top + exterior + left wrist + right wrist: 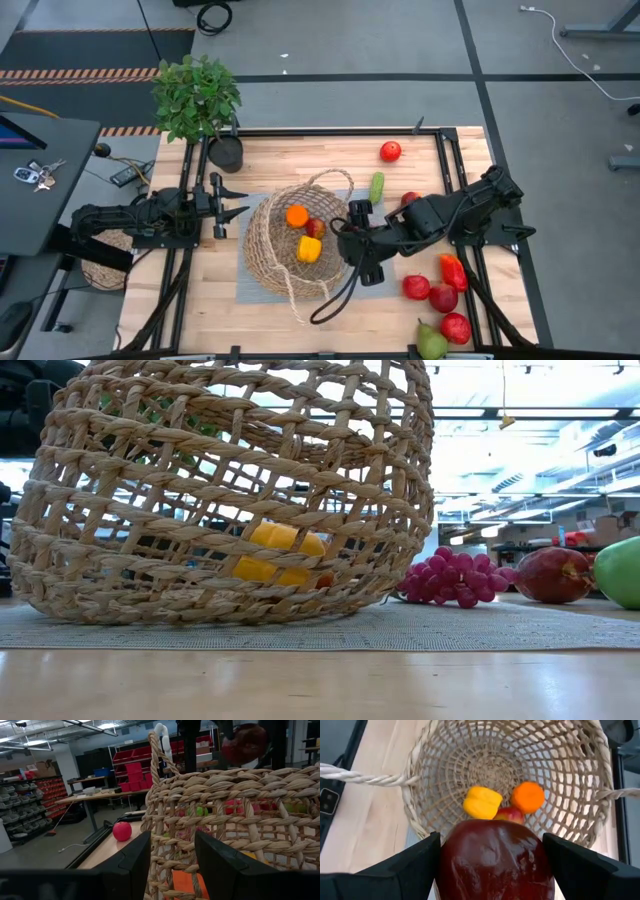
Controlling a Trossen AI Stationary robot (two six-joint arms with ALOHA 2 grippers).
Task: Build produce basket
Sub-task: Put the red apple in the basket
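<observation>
The tan wicker basket (285, 243) stands upright on a grey mat (250, 292), its opening facing up. An orange (297, 215), a yellow pepper (310, 249) and a red apple (317, 228) lie inside it. My right gripper (352, 228) is at the basket's open rim, shut on a dark red fruit (495, 862), which also shows in the left wrist view (245, 742). My left gripper (238, 201) is open at the basket's left wall (220, 805). I cannot tell whether it touches the wall. My right gripper pinches the dark red fruit by its two opposite sides (451, 857) between its two fingers (420, 862). The fingers come from the table's right, slanting down toward the basket's opening. The fruit is lifted clear, just at the basket's rim.
Loose produce lies to the right: a red apple (390, 151), a green vegetable (376, 186), a red pepper (453, 270), red apples (443, 297), a pear (431, 343) and purple grapes (450, 578). A potted plant (197, 95) stands at the far left corner.
</observation>
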